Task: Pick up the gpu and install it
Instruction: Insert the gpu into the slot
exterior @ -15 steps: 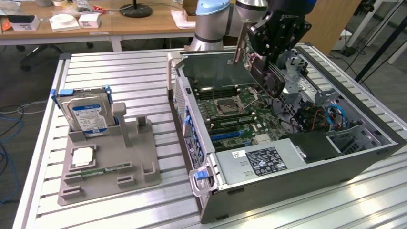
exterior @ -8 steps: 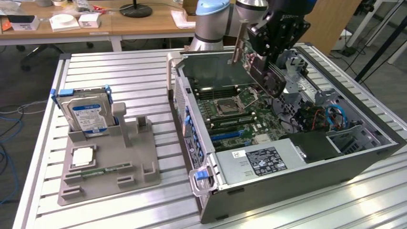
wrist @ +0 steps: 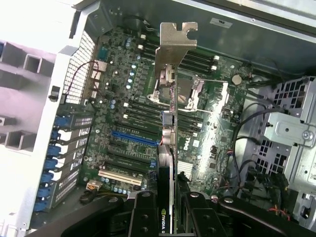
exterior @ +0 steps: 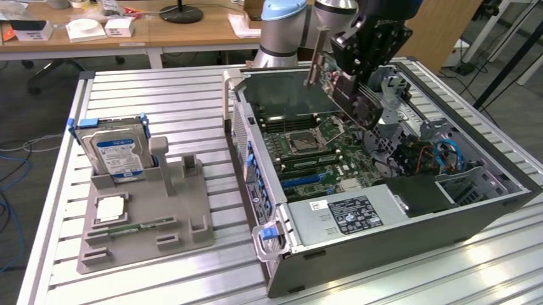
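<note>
The gripper (wrist: pixel 167 211), clamped on the gpu (wrist: pixel 171 74), held it above the motherboard (wrist: pixel 123 123), picked up but not yet installed

— The first speaker reads "NVIDIA", with its logo, on the edge of the gpu (wrist: pixel 167 168).
— The second adds "DELL", white on the motherboard (wrist: pixel 133 113); print on the hard drive (exterior: pixel 117 152), left of frame, is illegible.

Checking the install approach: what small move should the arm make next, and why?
Probably line the gpu up over the blue slot, then ease it down. The gripper holds it clamped above the motherboard, tilted and not yet seated.
</note>
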`<state>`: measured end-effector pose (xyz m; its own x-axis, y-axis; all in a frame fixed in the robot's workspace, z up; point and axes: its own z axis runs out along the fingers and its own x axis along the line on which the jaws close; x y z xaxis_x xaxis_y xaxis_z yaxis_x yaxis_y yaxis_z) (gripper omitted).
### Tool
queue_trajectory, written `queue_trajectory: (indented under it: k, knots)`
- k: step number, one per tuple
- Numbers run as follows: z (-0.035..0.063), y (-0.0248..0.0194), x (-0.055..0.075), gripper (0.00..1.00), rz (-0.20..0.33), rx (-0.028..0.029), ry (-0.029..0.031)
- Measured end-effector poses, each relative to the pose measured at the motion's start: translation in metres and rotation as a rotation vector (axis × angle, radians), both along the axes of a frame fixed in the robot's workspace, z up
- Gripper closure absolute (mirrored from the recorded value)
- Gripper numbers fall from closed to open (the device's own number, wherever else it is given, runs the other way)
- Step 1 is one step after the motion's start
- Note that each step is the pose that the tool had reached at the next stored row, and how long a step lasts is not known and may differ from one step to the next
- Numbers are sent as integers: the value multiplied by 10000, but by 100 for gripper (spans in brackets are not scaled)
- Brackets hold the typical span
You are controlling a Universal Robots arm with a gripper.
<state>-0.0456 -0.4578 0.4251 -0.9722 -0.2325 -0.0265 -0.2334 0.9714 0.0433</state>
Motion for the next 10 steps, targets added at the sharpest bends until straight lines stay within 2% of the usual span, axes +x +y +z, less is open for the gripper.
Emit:
queue_trajectory:
  k: [10]
  knots:
    - [0, 0, 0, 74, 643, 0, 0]
